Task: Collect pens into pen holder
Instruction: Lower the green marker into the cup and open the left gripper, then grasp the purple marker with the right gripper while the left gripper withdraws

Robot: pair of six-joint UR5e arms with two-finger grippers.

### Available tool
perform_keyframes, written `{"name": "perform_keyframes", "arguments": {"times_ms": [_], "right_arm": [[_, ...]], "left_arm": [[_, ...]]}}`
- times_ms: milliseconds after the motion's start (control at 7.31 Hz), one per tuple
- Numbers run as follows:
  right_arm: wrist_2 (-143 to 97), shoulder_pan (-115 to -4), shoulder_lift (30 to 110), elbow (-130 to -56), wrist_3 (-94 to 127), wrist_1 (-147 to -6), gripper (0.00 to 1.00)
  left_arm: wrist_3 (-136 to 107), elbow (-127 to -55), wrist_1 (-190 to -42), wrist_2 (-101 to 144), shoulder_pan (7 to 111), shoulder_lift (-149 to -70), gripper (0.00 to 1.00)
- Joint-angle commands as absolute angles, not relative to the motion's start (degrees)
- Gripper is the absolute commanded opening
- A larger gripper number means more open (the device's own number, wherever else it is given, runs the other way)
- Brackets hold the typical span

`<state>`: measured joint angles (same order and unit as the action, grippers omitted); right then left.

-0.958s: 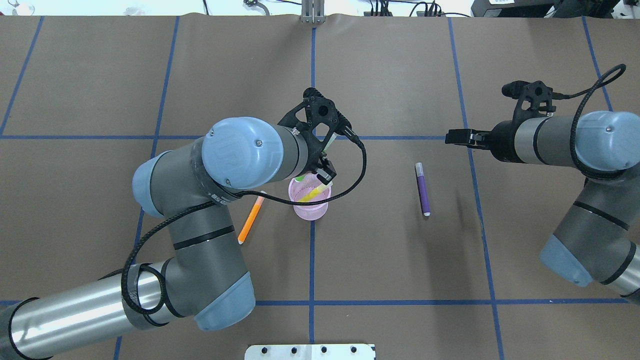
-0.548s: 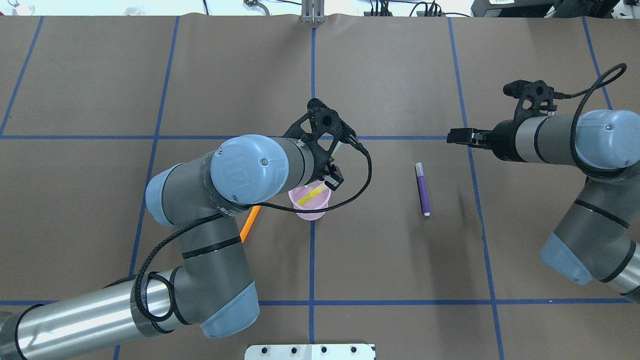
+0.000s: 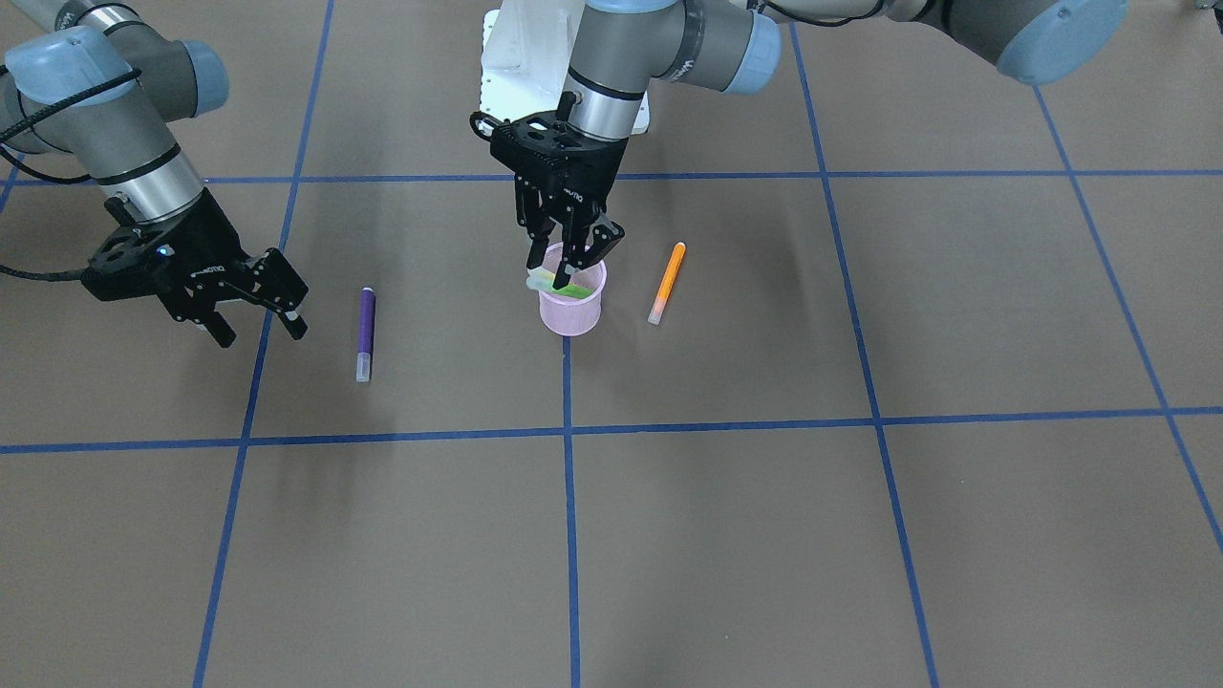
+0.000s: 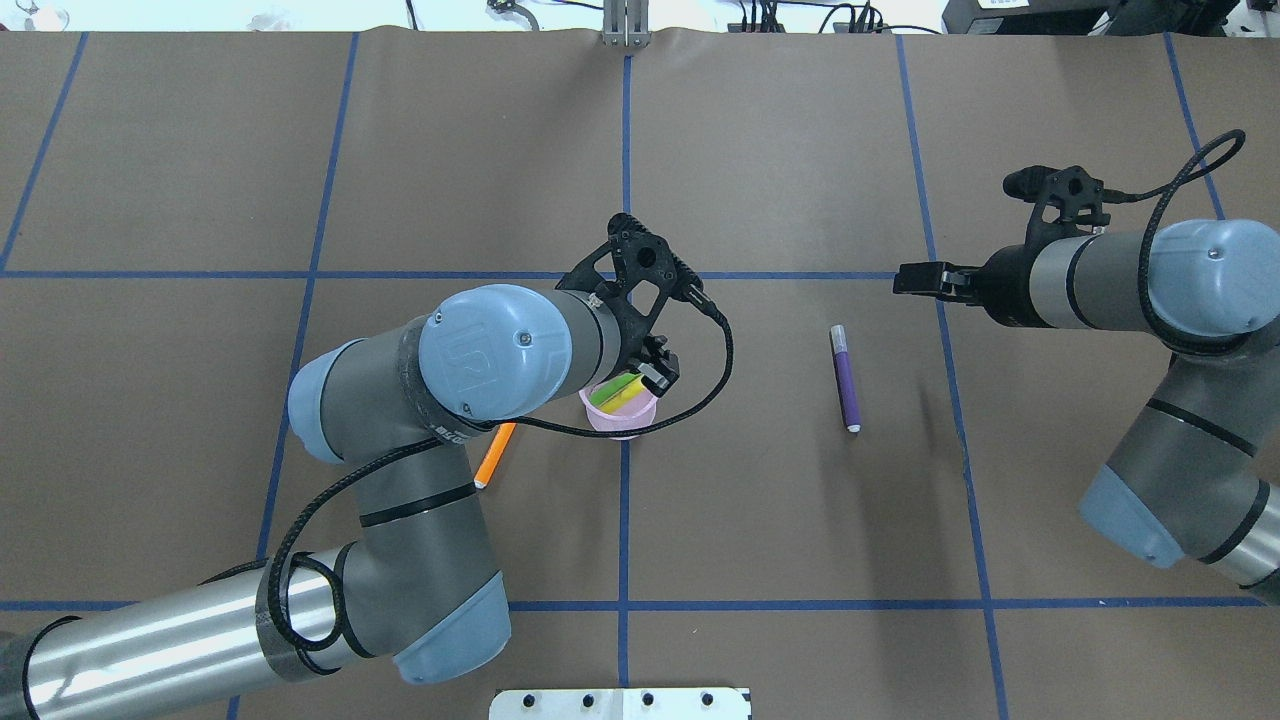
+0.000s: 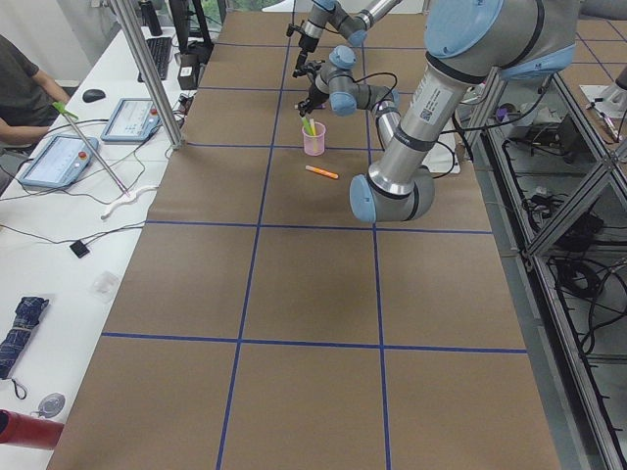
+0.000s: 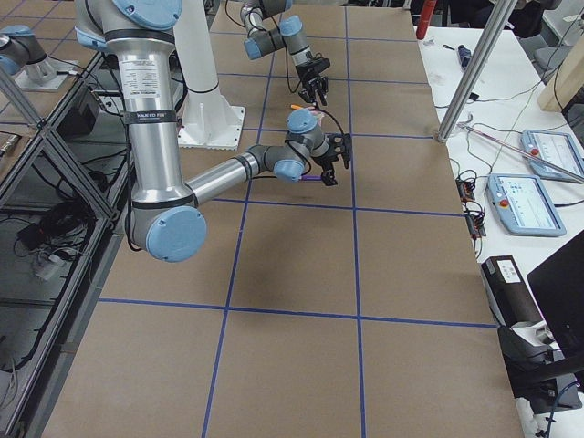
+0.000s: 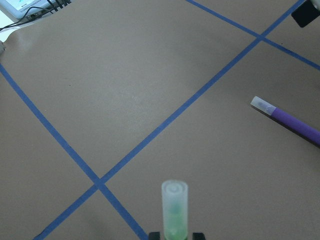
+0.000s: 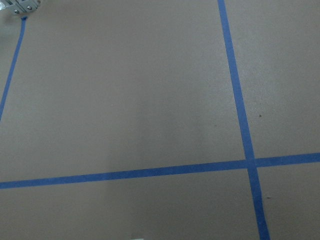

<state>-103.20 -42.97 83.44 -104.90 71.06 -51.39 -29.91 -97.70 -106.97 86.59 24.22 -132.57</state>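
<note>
The pink mesh pen holder (image 3: 571,311) stands near the table's middle; it also shows in the overhead view (image 4: 627,421). A yellow pen (image 4: 628,397) leans inside it. My left gripper (image 3: 570,264) is right over the rim, letting go of the green pen (image 3: 566,288), whose lower end is in the cup. The left wrist view shows the green pen's pale cap (image 7: 174,207) between the fingers. The orange pen (image 3: 667,281) lies on the table beside the cup. The purple pen (image 3: 365,325) lies apart from it. My right gripper (image 3: 260,330) is open and empty, beside the purple pen.
Blue tape lines (image 3: 568,430) divide the brown table cover. The robot's white base (image 3: 521,57) stands behind the cup. A white plate (image 4: 620,703) sits at the near table edge. An operator (image 5: 24,88) and tablets are beyond the far side.
My left gripper has stayed over the cup. The green pen now shows in the cup's mouth beside the yellow one. The right arm has barely moved.
</note>
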Motion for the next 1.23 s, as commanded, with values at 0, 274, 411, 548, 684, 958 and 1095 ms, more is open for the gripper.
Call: {"name": "perform_keyframes", "arguments": {"times_ms": [0, 274, 411, 548, 684, 958, 1095], "right_arm": [[-103.97, -42.89, 83.32, -102.94, 71.1, -51.33, 1.0], [-113.41, -43.33, 78.71, -99.0, 69.09, -52.2, 1.0], [-118.34, -44.29, 75.36, -97.83, 68.56, -60.13, 1.0], [-122.74, -45.25, 70.71, -97.91, 64.99, -71.17, 0.98], [-123.39, -45.26, 68.14, -98.52, 59.03, -77.46, 0.97], [-122.44, -44.48, 67.24, -98.44, 58.53, -78.31, 0.88], [-122.34, -43.95, 67.24, -97.92, 58.27, -77.61, 0.87]], "left_arm": [[-32.76, -98.78, -106.53, 86.83, 24.43, -132.28, 0.99], [-39.98, -99.93, -101.71, 87.71, 26.18, -131.49, 0.99], [-40.08, -99.41, -99.69, 90.85, 28.63, -131.4, 0.99], [-40.08, -99.23, -99.06, 92.88, 29.96, -131.4, 0.99], [-40.08, -99.14, -98.97, 92.9, 29.97, -131.4, 0.99], [-40.17, -99.14, -98.96, 92.9, 29.97, -130.79, 0.99], [-40.17, -99.14, -98.96, 92.9, 29.97, -130.69, 0.99]]}}
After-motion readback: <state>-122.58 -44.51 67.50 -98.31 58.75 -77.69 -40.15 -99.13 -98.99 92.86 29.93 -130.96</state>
